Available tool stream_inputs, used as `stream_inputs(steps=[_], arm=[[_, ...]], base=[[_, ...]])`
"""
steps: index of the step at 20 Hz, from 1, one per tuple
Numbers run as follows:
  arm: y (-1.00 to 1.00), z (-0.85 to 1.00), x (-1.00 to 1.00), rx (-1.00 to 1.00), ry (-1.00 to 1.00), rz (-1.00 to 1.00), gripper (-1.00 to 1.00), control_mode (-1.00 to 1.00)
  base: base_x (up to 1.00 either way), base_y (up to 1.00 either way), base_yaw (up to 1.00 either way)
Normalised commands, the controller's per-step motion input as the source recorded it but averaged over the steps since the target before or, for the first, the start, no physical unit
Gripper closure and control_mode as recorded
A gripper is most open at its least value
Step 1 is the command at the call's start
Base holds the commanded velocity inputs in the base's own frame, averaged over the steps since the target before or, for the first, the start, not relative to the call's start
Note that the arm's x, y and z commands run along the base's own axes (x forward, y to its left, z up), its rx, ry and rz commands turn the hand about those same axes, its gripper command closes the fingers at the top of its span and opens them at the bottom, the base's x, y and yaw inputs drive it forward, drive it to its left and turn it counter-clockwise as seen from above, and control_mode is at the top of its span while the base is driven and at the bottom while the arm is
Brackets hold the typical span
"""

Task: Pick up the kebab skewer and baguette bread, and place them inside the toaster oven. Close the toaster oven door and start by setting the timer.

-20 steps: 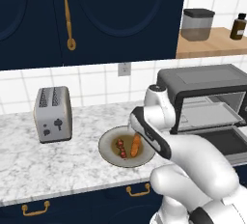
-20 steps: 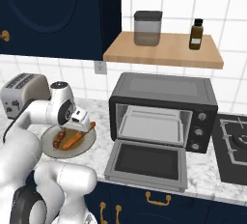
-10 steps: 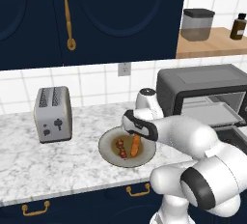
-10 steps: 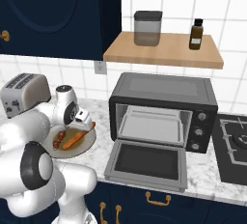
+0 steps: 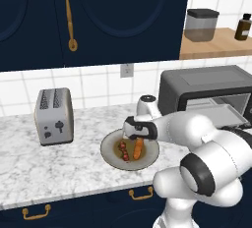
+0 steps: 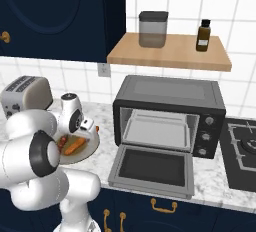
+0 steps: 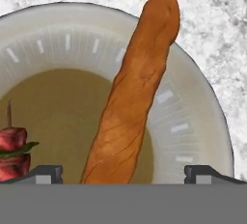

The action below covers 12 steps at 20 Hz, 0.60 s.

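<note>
The baguette bread [image 7: 135,97] lies slanted on a cream plate [image 7: 193,121], its far end over the rim. The kebab skewer [image 7: 12,150] with red chunks lies beside it. My gripper [image 7: 125,175] hangs just above the near half of the baguette, open, one fingertip on each side and not touching it. From the base, the gripper [image 5: 136,136] points down over the plate [image 5: 110,146], with the baguette [image 5: 139,148] and the skewer [image 5: 123,151] below it. The toaster oven [image 6: 170,111] stands to the right, its door [image 6: 152,166] folded down flat.
A silver two-slot toaster [image 5: 54,116] stands left of the plate on the marble counter [image 5: 59,168]. A shelf [image 6: 170,51] above the oven carries a jar and a brown bottle. A stove burner [image 6: 245,146] lies right of the oven.
The hand has shifted only a little, and still hangs low over the plate. Its jaws have stayed wide apart. Plate, baguette and skewer have not moved.
</note>
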Motion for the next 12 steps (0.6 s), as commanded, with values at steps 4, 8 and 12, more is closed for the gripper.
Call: stream_inputs(steps=[4,8,12], arm=[[0.00,-0.28,0.00,0.00,0.00,0.00,-1.00,-1.00],[0.12,-0.21,0.00,0.00,0.02,0.00,-1.00,-1.00],[0.14,-0.16,0.00,0.00,0.03,0.00,-1.00,-1.00]], base=[[0.00,0.00,0.00],[0.00,0.00,0.00],[0.00,0.00,0.00]])
